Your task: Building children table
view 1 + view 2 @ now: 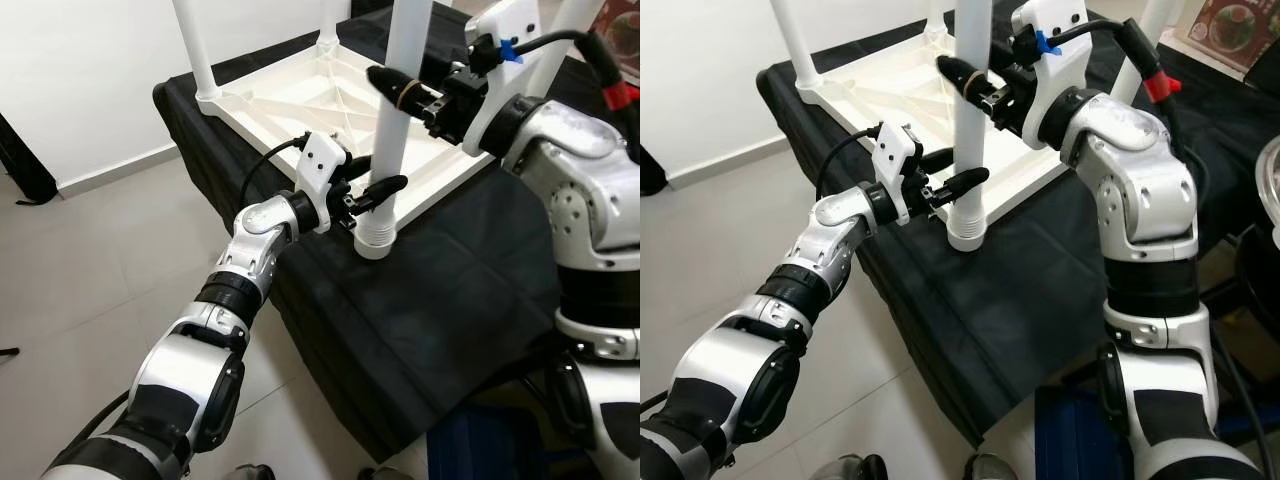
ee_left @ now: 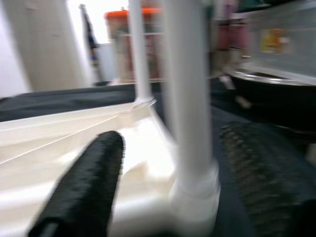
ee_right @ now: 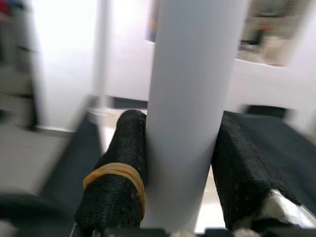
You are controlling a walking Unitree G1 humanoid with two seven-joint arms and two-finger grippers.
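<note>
Standing upright at the near corner of the upturned white plastic child's tabletop [image 1: 300,95], the white round plastic leg [image 1: 400,90] has its flared foot collar resting at the edge, half over the black cloth-draped surface [image 1: 440,300]; whether it is seated in a socket cannot be told. The tabletop lies underside up at the cloth's 11 o'clock end, ribs showing, presumably so legs can be pushed in from above; other white legs [image 1: 195,50] already rise from its far corners. The right gripper [image 1: 405,95], coming from 2 o'clock, has its fingers clamped on the leg's shaft high up, likely to pull it sideways. The left gripper [image 1: 372,195], reaching from 8 o'clock, sits low by the collar with fingers apart on either side of the shaft, seemingly guiding the base rather than squeezing. Pale tiled floor [image 1: 100,260] lies at 9 o'clock.
</note>
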